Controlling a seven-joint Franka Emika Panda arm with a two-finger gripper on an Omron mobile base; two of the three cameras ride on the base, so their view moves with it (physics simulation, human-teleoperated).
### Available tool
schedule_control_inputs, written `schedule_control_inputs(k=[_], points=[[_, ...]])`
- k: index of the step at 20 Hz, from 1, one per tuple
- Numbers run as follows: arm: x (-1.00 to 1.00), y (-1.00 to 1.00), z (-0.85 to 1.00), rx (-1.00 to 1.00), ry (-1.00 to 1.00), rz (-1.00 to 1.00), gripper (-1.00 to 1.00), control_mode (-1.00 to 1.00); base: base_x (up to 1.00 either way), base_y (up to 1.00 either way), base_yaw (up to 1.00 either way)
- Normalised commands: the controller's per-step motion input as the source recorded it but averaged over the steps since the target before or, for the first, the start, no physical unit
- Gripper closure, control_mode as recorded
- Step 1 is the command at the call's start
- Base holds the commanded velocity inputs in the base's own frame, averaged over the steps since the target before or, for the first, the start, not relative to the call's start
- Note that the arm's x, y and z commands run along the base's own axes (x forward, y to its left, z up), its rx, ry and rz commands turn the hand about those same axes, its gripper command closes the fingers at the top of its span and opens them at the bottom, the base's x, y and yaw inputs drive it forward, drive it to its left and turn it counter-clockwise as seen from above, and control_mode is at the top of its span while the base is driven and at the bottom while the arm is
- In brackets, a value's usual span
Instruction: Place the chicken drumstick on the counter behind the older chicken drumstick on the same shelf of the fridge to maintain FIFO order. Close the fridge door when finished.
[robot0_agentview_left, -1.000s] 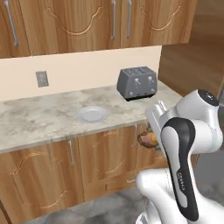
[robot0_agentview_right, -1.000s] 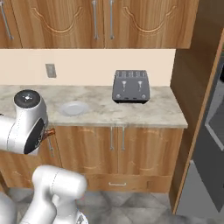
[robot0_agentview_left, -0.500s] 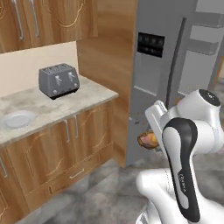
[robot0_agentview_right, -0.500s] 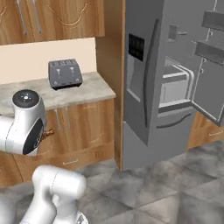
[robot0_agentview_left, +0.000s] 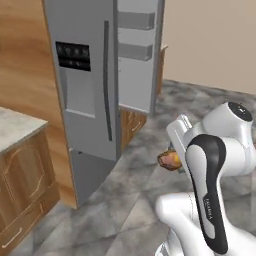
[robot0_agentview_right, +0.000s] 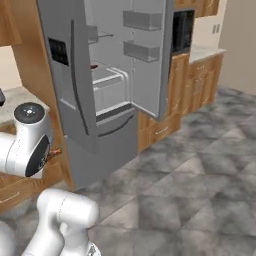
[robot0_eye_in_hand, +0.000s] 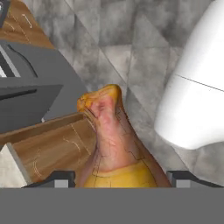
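Your fingers (robot0_eye_in_hand: 118, 186) were clamped on the golden-brown roasted chicken drumstick (robot0_eye_in_hand: 114, 144), held above grey stone floor tiles (robot0_agentview_right: 200, 165); the tall grey fridge (robot0_agentview_left: 90, 95) stood ahead, right door (robot0_agentview_right: 147, 55) open.

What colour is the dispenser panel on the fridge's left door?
Black: the dispenser panel on the grey fridge, best seen in the left base view.

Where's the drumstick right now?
The chicken drumstick is held in the gripper, off the counter, carried low over the floor tiles in front of the fridge, whose right door stands open.
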Motion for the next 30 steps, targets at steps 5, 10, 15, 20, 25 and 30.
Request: schedule_control_inputs(k=[5, 10, 15, 20, 25, 30], points=[[0.00, 0.00, 0.00, 0.00, 0.00, 0.00, 1.00, 1.00, 0.75, -0.49, -0.30], [0.00, 0.00, 0.00, 0.00, 0.00, 0.00, 1.00, 1.00, 0.86, -0.24, -0.09], [0.00, 0.00, 0.00, 0.00, 0.00, 0.00, 1.00, 1.00, 0.99, -0.38, 0.17], [0.00, 0.00, 0.00, 0.00, 0.00, 0.00, 1.00, 1.00, 0.91, -0.08, 0.44], [0.00, 0.00, 0.00, 0.00, 0.00, 0.00, 1.00, 1.00, 0.78, 0.00, 0.59], [0.00, 0.00, 0.00, 0.00, 0.00, 0.00, 1.00, 1.00, 0.88, -0.10, 0.55]])
